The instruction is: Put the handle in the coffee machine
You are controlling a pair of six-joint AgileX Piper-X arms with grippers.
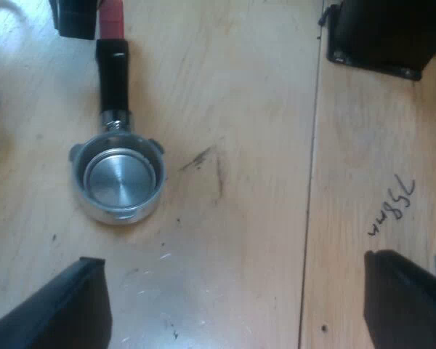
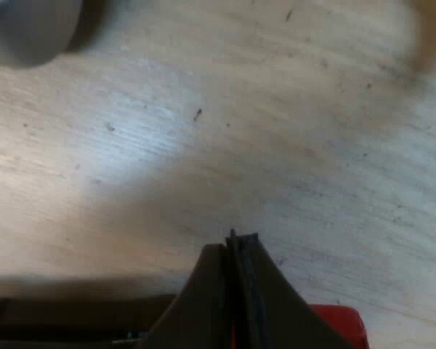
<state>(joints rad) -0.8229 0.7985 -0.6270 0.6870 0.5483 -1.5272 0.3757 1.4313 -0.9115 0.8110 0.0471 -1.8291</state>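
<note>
- Wooden table [image 1: 240,109] bears the metal holder [image 1: 118,178], lying flat with its basket upward
- Left gripper [image 1: 232,265] hangs near it, fingers spread wide, holding nothing
- Right gripper [image 2: 236,240] has its fingers pressed together at the holder's red end [image 1: 110,18]; I cannot tell if it grips it

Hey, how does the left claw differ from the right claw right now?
The left claw is open, fingers wide apart; the right claw is shut. The left claw hovers near the holder; the right claw sits by its red end. Both are over the wooden table.
</note>
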